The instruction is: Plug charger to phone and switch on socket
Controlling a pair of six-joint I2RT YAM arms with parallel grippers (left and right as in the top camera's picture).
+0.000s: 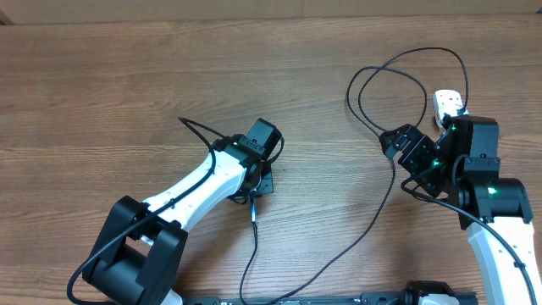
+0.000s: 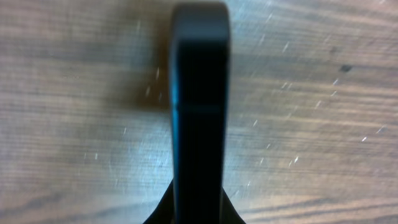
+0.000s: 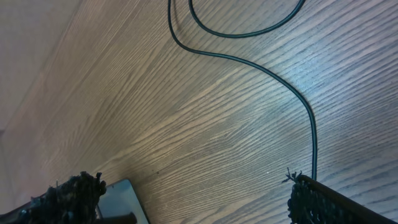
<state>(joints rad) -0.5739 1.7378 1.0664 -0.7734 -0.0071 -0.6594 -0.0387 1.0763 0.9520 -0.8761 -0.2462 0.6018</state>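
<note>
Black charger (image 1: 348, 93) overhead, where?

Looped on wood (image 1: 127, 85) ahead of right gripper (image 1: 405, 161). One thin end just below left gripper (image 1: 258, 185); gripped. Socket (image 1: 449, 103) half hidden behind right arm (image 1: 491, 195).

Left wrist?

Fingers (image 2: 199, 93) pressed together, blurred, bare wood all round. Cable's plug end large between them.

Right wrist?

Jaws wide apart, nothing clamped. Phone (image 3: 124, 196) corner low in frame, just inside the jaw at frame left. Long axis unreadable from one corner. Cable down to the other jaw.

Call?

Phone and socket both on the right, well apart from left gripper, close to right gripper. Probably: bring cable end rightward to phone. Port side unknown.
</note>
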